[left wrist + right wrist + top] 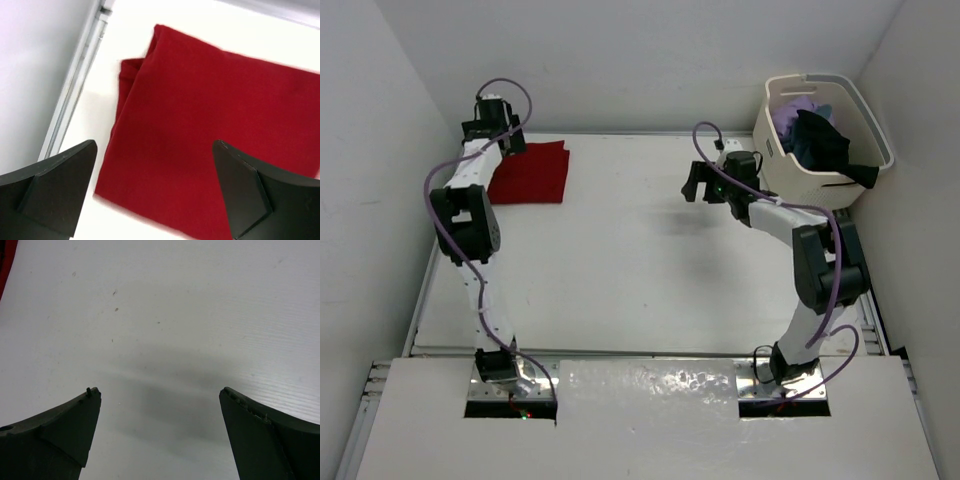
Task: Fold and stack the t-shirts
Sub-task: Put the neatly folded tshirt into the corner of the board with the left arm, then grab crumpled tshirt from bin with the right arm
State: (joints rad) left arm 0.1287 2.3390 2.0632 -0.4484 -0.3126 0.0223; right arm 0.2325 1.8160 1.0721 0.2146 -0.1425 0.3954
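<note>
1. Left gripper: jaws spread wide, nothing between them. Hovers just above the folded red t-shirt.
2. Right gripper: jaws equally wide, holding nothing. Hangs over bare table between the red shirt and the basket, nearer the basket.
3. Red t-shirt: lies flat as a tidy rectangle at the far left corner of the table, close to the side rail, one doubled edge showing in the left wrist view.
4. Likely risk here: could catch the top layer on a fingertip if lifted away at a slant, dragging the fold open or skewing the rectangle.
5. Likely risk at the basket: black t-shirt draped over the rim, tangled with the lavender t-shirt. Might pull both out together, or tip the light basket, if tugged sideways.
6. Count: two grippers; one basket; three t-shirts clearly seen, one red on the table, one black and one lavender in the basket. Hint of teal beside the lavender, too small to call.
</note>
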